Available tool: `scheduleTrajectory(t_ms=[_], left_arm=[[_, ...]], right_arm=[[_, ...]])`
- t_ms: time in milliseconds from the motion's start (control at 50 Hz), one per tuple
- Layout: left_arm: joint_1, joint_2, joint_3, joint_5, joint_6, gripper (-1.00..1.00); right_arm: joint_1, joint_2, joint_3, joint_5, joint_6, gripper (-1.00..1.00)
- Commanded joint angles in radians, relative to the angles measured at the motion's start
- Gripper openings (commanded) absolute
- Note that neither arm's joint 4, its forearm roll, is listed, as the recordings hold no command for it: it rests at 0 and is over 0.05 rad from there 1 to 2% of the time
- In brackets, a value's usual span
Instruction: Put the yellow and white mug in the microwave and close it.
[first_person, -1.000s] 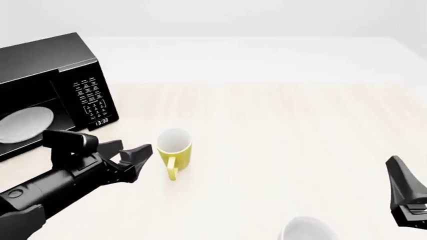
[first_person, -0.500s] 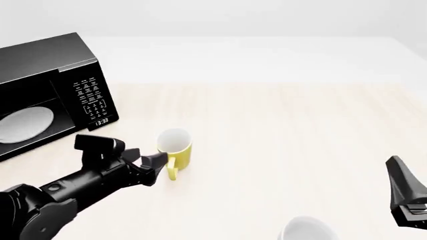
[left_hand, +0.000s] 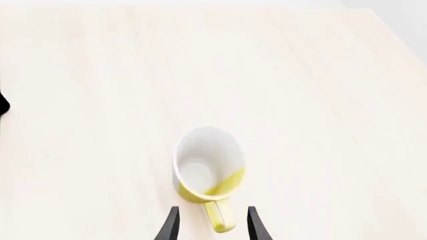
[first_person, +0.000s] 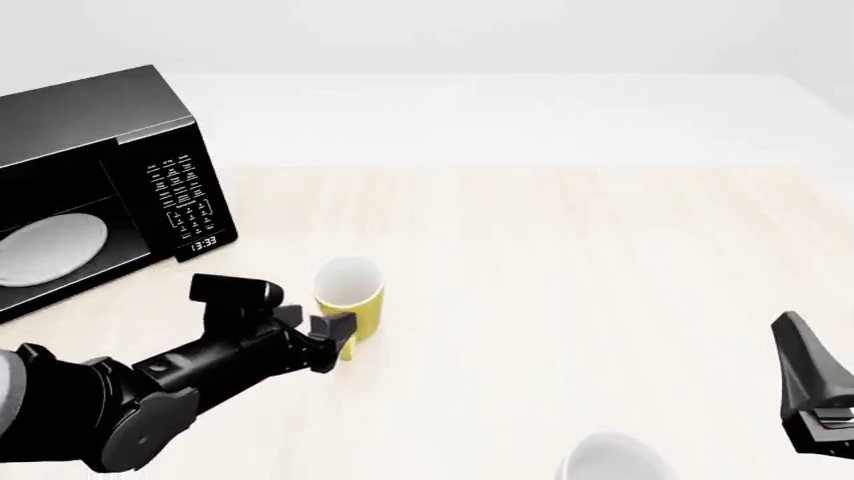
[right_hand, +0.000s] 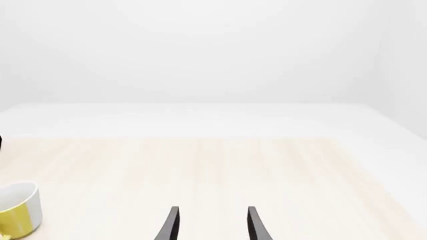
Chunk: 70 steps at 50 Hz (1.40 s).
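The yellow and white mug (first_person: 350, 296) stands upright on the table, its handle (first_person: 346, 345) pointing toward the near edge. My left gripper (first_person: 331, 338) is open with its fingers on either side of the handle; the left wrist view shows the mug (left_hand: 208, 167) and its handle (left_hand: 218, 219) between the fingertips (left_hand: 172, 223). The black microwave (first_person: 100, 180) stands at the far left with its door open and the white turntable plate (first_person: 51, 247) showing. My right gripper (first_person: 810, 385) is open and empty at the near right; its fingers (right_hand: 253, 225) point over bare table.
A plain white-grey cup (first_person: 611, 458) sits at the near edge, right of centre. The yellow mug also shows at the edge of the right wrist view (right_hand: 19, 210).
My left arm has reached to the right, bringing its open fingers up to and around the mug's handle. The mug and right arm have not moved.
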Motion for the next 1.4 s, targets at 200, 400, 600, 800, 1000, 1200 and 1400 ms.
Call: scheduleTrajectory(t_ms=[200,400,600,800,1000,1200,1400], left_arm=[[-0.01,0.103,-0.027,-0.034,-0.036,1.0],[-0.017,0.143,-0.017,-0.046,-0.058,1.0],[-0.041,0.206,-0.024,-0.068,-0.094,1.0],[-0.062,0.26,-0.034,-0.087,-0.127,1.0],[-0.052,0.202,-0.008,-0.09,-0.132,-1.0],[-0.032,0.098,0.035,-0.068,-0.11,-1.0],[0.004,-0.061,0.086,-0.008,-0.078,-1.0]], right_arm=[[0.0,-0.002,0.001,0.0,0.0,1.0],[0.0,-0.001,0.001,0.0,0.0,1.0],[0.0,-0.002,0.001,0.0,0.0,1.0],[0.0,-0.002,0.001,0.0,0.0,1.0],[0.0,-0.002,0.001,0.0,0.0,1.0],[0.0,-0.002,0.001,0.0,0.0,1.0],[0.0,-0.002,0.001,0.0,0.0,1.0]])
